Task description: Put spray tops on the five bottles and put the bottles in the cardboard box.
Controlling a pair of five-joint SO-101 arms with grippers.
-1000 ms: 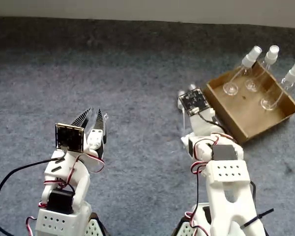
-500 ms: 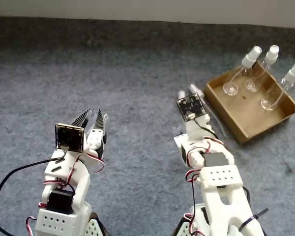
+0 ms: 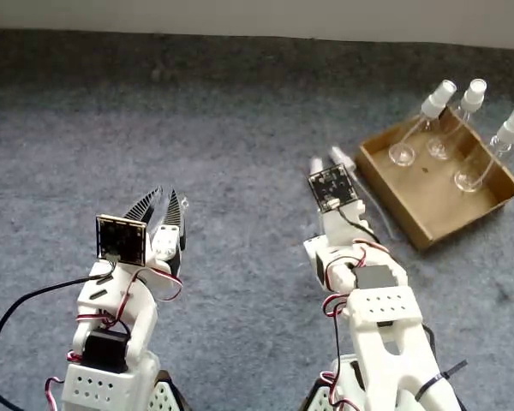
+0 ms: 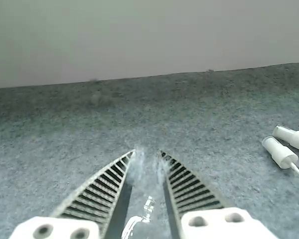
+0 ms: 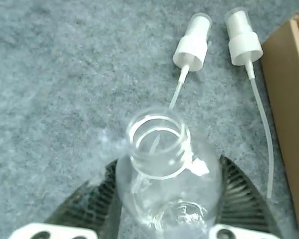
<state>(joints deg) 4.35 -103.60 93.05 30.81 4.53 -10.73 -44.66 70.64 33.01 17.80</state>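
My right gripper [image 5: 169, 167] is shut on a clear bottle [image 5: 162, 164] whose neck is open and has no top. Just beyond it two white spray tops [image 5: 192, 47] [image 5: 243, 37] lie on the carpet with their thin tubes trailing back. In the high view they lie [image 3: 316, 164] [image 3: 340, 156] left of the cardboard box [image 3: 428, 197]. Three capped bottles [image 3: 424, 120] [image 3: 458, 116] [image 3: 495, 145] lean over the box's far rim. My left gripper [image 4: 147, 153] [image 3: 164, 195] stays at the left of the table, shut on another clear bottle [image 4: 145, 181].
Grey carpet covers the table, with a pale wall [image 4: 139, 35] along its far edge. The box's brown wall [image 5: 294, 89] stands close to the right-hand spray top. Open carpet lies between the two arms and behind the left gripper.
The right arm has drawn back from the box and a little to the left with its bottle, then held still. The left arm has not moved.
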